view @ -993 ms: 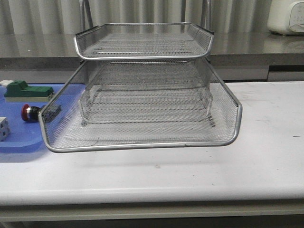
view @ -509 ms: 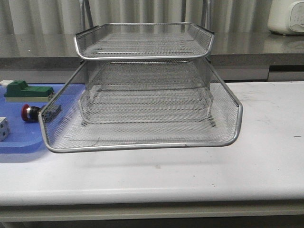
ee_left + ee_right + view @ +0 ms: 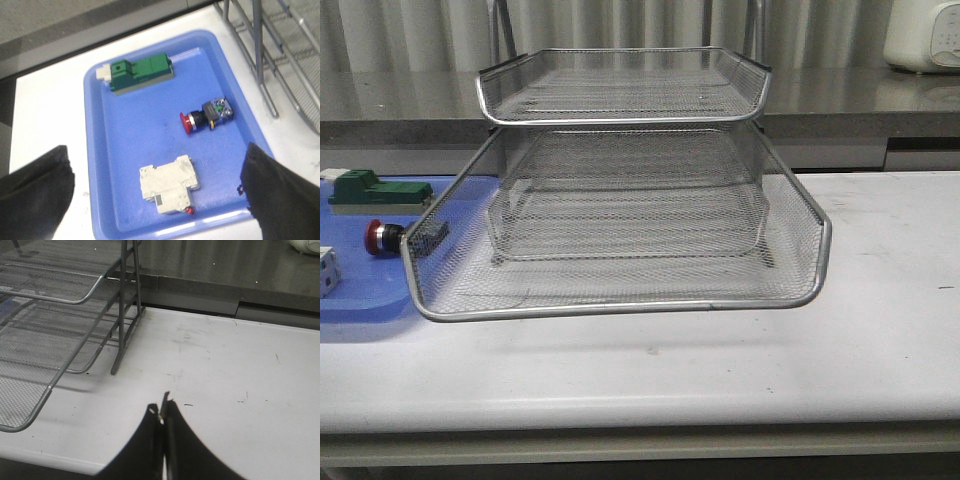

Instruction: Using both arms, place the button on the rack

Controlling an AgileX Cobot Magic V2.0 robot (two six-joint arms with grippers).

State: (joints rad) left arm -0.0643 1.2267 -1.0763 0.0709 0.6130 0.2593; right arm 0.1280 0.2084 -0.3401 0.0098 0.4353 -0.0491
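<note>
Left wrist view gives you the button (image 3: 206,115) lying mid-frame on the blue tray (image 3: 125,140), beside the rack (image 3: 280,60), with the left gripper (image 3: 155,190) spread wide above it. Your right gripper (image 3: 162,412) looks pressed together over bare table (image 3: 240,370), holding nothing.

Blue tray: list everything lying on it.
On the blue tray lie the button, a green block and a white breaker-like part. The left gripper's right finger covers the tray's near right corner, so nothing there can be checked.

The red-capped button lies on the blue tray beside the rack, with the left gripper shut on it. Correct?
Not quite. In the left wrist view the left gripper is open, its fingers wide apart and off the button. The button does lie on the blue tray beside the rack.
</note>
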